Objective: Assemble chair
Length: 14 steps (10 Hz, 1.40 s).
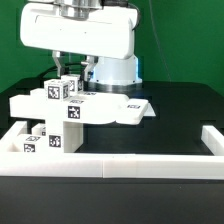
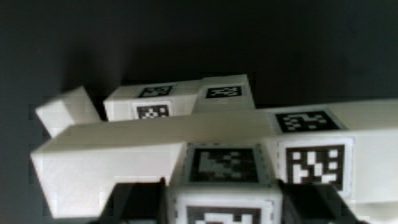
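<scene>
The gripper (image 1: 72, 72) hangs over the partly built chair (image 1: 70, 108) at the exterior view's left, its two fingers showing below the bulky white wrist housing, apart on either side of the rear upper block. The arm is cut off at the top edge. In the wrist view the two dark fingers (image 2: 128, 203) rise at the frame's edge with a tagged white block (image 2: 224, 178) of the chair between them; the jaws are partly closed and appear to pinch that block, though contact on the far side is hard to confirm. The wrist picture is slightly soft, but the tags' patterns can be made out.

The chair stands on the black table (image 1: 180, 110), just inside the low white rail (image 1: 120, 163) that runs along the near side. A flat panel (image 1: 125, 113) juts from it toward the exterior view's right; whether a separate piece lies under its tip cannot be told. One leg (image 1: 40, 140) reaches down to the rail, its foot partly hidden behind it. More tagged blocks (image 2: 178, 100) sit beyond the held one in the wrist view, their joints indistinct.
</scene>
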### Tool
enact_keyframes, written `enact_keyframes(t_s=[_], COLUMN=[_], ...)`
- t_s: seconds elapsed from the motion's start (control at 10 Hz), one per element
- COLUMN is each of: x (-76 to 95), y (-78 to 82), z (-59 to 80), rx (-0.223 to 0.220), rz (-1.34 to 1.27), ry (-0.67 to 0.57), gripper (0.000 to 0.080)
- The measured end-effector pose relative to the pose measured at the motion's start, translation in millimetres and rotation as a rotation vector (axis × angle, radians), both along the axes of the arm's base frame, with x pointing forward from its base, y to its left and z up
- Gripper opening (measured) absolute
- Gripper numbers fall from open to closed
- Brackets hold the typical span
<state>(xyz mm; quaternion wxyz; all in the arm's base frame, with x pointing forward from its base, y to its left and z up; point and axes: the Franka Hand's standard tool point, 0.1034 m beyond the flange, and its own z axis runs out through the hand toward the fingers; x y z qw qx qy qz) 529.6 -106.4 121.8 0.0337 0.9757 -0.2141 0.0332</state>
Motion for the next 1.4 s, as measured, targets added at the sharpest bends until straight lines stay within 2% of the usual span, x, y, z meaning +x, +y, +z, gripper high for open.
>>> enact_keyframes(t_s=[0.6,0.8,0.9,1.0,1.1,1.2,1.3,1.4], x=[7.3,7.2,7.2,7.6,8.2,9.7,10.7,9.8], y=[14.7,15.2,22.0,34.2,45.7,57.9,63.9,61.4], z=[2.0,1.9,4.8,12.0,18.7,25.2,27.8,25.4], rx=[0.030,0.029,0.039,0.059,0.079,0.096,0.102,0.097], rz=[-0.298,-0.286,-0.296,-0.303,-0.323,-0.332,-0.325,-0.325], ry=[-0.039,-0.038,-0.038,-0.037,-0.036,-0.041,-0.045,-0.042], gripper=[0.0290,0.0290,0.0472,0.0594,0.0594,0.0638,0.0638,0.0647])
